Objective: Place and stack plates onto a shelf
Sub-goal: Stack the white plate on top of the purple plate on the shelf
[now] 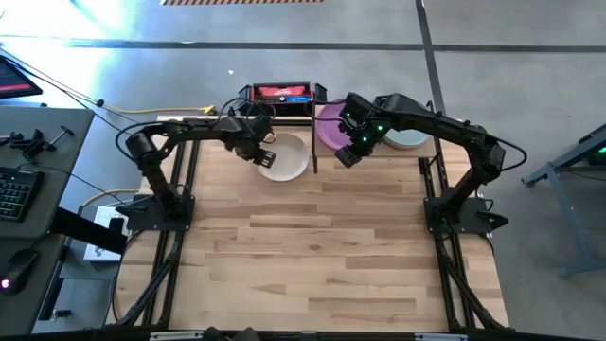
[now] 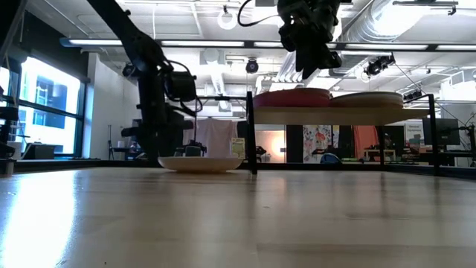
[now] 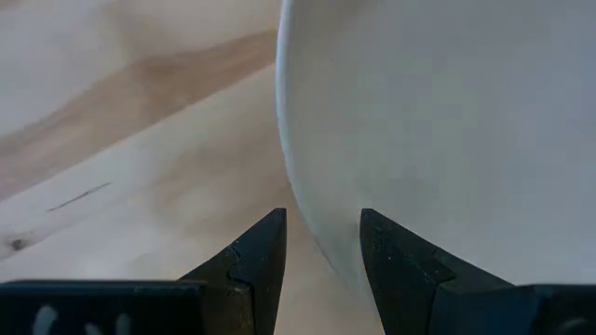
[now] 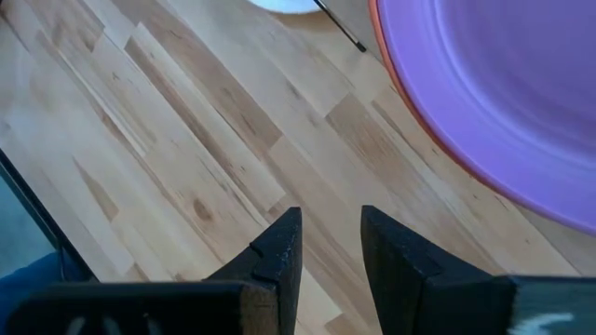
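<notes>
While left end effector [image 1: 266, 154] straddles cream plate [image 1: 287, 159] rim, seemingly unclamped.

tabletop [image 1: 322, 256]: pale wood, smooth | cream plate [image 3: 447, 121]: matt | purple plate [image 4: 503, 102]: matt

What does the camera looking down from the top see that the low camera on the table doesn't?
Only the high view shows the purple plate as purple, the pale plate beside it from above, and the red-and-black box behind the table. Only the low view shows that the shelf is raised on thin black posts, with plates on top, and the room behind. Both show the cream-white plate lying on the table, the left gripper at it, and the right gripper raised at the shelf's edge.
</notes>
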